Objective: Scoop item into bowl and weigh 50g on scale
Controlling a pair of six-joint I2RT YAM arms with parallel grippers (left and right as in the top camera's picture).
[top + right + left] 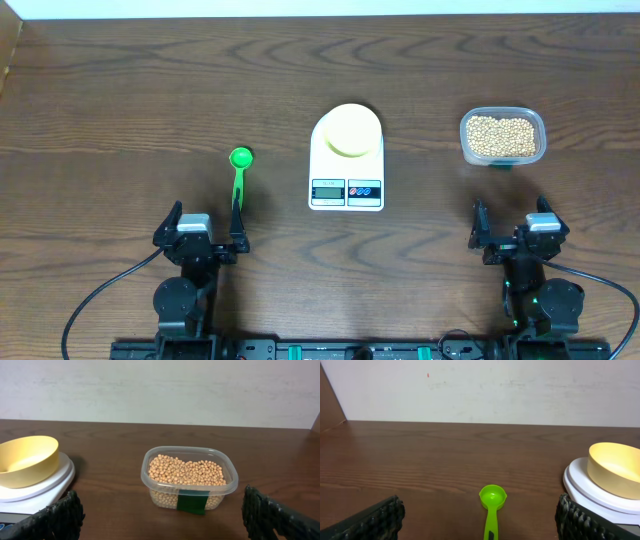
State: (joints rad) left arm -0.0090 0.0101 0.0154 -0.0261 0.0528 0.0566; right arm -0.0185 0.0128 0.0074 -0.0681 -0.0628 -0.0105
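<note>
Tan beans (502, 134) (186, 470) fill a clear plastic tub (503, 137) (190, 478) at the right. The pale yellow bowl (350, 129) (615, 470) (26, 460) rests on the white scale (347, 162) (592, 491) (35, 492) in the middle. A green scoop (239, 175) (492, 506) lies on the table left of the scale, handle toward me. My left gripper (200, 232) (480, 522) stands open just in front of the scoop's handle. Facing the tub from the near edge, my right gripper (517, 230) (165, 520) is open too. Neither holds anything.
The dark wooden table (120, 100) reaches a pale wall (470, 390) at the back. A green label (192, 501) marks the tub's front. Cables trail from both grippers at the near edge.
</note>
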